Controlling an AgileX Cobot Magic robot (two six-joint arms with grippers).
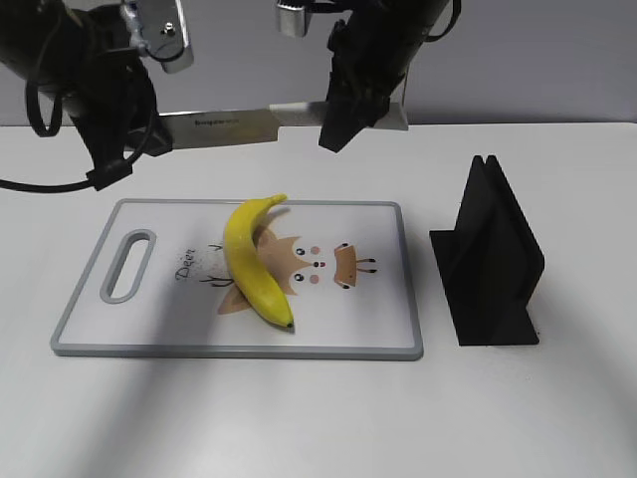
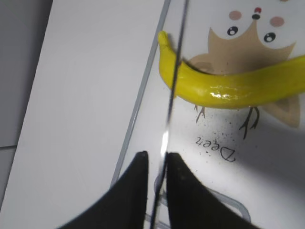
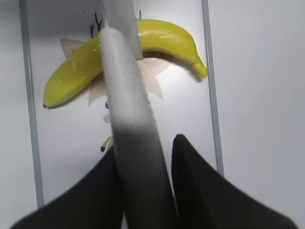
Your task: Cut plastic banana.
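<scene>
Whole plastic banana (image 1: 255,261) lies on the cutting board (image 1: 378,329), below the right pincer clamped on the knife (image 1: 234,126).

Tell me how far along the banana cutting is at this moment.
Done: the knife is out of the black stand and held in the air by the right claw on the handle, left claw opening around the blade. The plastic banana lies whole on the cutting board. Cutting remains.

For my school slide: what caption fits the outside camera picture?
One end effector holds a knife level above a whole plastic banana on the cutting board.
</scene>
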